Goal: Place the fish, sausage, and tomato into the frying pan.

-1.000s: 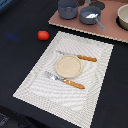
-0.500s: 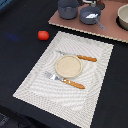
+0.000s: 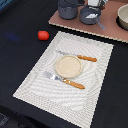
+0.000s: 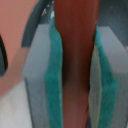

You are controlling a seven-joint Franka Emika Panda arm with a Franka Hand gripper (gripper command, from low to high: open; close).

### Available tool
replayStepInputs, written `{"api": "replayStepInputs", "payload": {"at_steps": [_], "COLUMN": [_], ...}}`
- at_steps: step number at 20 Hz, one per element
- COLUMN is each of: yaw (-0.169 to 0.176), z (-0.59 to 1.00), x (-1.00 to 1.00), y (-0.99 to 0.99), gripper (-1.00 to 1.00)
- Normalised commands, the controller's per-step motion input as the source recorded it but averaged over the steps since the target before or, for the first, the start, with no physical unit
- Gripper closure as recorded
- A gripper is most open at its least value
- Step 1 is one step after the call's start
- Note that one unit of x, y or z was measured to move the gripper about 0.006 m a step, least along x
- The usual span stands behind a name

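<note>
In the wrist view my gripper is shut on the sausage, a red-brown rod standing between the teal pads. In the exterior view the frying pan sits on the brown board at the back, its grey handle pointing toward the exterior view's right. The white fish lies in it. The red tomato rests on the dark table, at the exterior view's left of the placemat. The gripper itself is mostly cut off at the top edge above the pan.
A deeper grey pot stands beside the pan on the brown board. A tan bowl is at the right edge. A striped placemat holds a tan plate, a knife and a fork.
</note>
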Motion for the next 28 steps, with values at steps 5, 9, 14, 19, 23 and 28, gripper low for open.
{"api": "replayStepInputs", "payload": {"at_steps": [5, 9, 14, 19, 23, 28], "yaw": [0.059, 0.059, 0.007, 0.0, 0.0, 0.0], "z": [0.62, 0.53, 0.36, 0.3, 0.29, 0.24], "x": [-0.03, -0.28, -0.7, -0.72, -0.7, -0.67], "y": [0.13, -0.09, -0.47, -0.43, -0.45, -0.48], "gripper": [-1.0, -1.0, -1.0, -1.0, -1.0, -1.0]}}
